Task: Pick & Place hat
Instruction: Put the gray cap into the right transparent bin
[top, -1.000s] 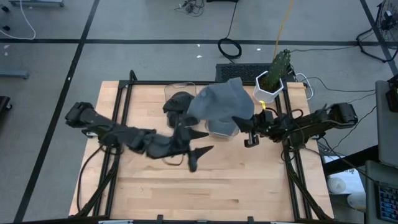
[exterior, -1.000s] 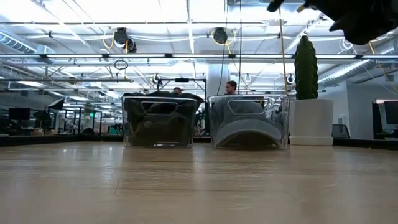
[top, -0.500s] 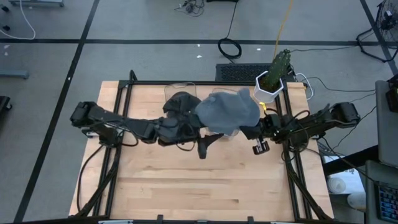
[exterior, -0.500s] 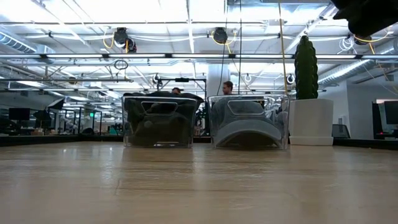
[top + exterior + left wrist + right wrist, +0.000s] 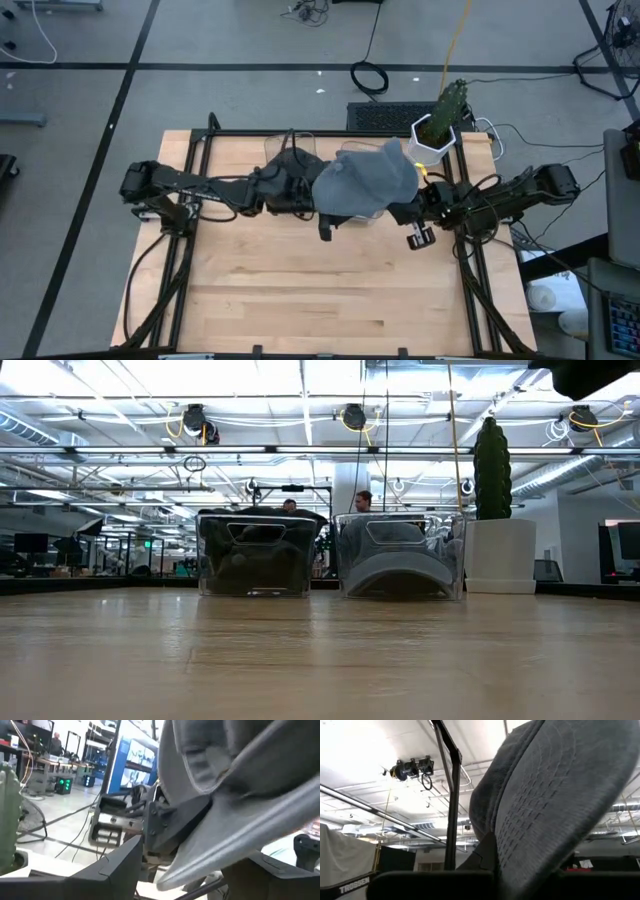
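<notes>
- A grey cap (image 5: 366, 180) is held up in the air over the right-hand clear bin (image 5: 400, 555), near the back edge of the wooden table (image 5: 300, 290).
- The right gripper (image 5: 405, 205) is clamped tight on the cap's edge, coming in from the right side; in the right wrist view the stitched brim (image 5: 555, 815) fills about the right half of the frame.
- The left gripper (image 5: 325, 222) is reached in under the cap's left side, with its jaws spread fairly wide; whether the fabric is actually pinched can't be told. The brim (image 5: 240, 830) is seen right in front of its fingers.
- A second grey cap (image 5: 398, 575) is seen lying in that right bin, and something dark (image 5: 250, 565) is sat in the left clear bin (image 5: 256, 555).
- A potted cactus (image 5: 440, 125) is stood at the back right corner, just beside the bins.
- A person (image 5: 364, 501) is visible behind the bins in the low view.
</notes>
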`<state>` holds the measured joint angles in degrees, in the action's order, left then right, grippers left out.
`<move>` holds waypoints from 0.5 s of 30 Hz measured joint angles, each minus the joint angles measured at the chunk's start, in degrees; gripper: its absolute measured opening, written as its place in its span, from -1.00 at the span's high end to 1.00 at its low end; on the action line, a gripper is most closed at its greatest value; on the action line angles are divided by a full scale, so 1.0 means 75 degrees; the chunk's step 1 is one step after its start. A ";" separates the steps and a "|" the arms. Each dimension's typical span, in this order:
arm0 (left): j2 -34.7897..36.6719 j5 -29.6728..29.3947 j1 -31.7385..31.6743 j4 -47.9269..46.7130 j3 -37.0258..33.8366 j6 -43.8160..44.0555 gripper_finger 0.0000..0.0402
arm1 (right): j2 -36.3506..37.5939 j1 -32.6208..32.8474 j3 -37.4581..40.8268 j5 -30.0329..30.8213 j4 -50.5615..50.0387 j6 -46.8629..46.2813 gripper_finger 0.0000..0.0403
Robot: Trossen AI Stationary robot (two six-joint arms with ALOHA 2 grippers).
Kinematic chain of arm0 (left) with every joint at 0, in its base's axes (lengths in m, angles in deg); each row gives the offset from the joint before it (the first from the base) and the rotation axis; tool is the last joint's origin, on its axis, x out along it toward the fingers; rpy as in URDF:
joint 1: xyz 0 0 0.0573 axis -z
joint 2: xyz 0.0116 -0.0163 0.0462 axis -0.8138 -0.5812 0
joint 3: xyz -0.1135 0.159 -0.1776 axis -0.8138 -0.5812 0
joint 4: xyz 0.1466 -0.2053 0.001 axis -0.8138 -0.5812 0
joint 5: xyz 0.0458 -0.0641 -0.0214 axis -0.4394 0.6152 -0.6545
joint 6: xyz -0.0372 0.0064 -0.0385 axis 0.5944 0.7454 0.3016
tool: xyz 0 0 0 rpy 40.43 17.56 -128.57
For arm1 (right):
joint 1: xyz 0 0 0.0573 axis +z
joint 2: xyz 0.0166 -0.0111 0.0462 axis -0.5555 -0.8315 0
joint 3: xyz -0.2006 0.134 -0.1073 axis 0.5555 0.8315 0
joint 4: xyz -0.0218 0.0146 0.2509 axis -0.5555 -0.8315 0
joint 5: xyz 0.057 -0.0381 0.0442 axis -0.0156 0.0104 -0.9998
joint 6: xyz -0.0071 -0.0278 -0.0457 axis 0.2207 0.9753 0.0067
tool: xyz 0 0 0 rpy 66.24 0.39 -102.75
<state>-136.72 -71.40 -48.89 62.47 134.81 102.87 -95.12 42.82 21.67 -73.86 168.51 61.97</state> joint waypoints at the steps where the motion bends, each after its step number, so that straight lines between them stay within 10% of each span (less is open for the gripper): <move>1: -0.0016 0.0029 -0.0019 -0.0034 0.0000 0.0003 -0.27 | -0.0020 0.0001 -0.0068 0.0008 -0.0073 0.0018 1.00; 10: -0.0089 0.0030 0.0102 0.0463 0.0000 -0.0463 -0.20 | -0.0025 -0.0002 -0.0074 0.0142 -0.0223 0.0470 1.00; 15: -0.0089 0.0486 0.0133 0.0400 0.0000 -0.0744 0.47 | -0.0013 -0.0018 -0.0077 0.0454 -0.0697 0.0553 0.93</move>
<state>-137.39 -67.75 -47.90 65.47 134.81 97.29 -95.21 42.69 21.10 -70.46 163.28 66.12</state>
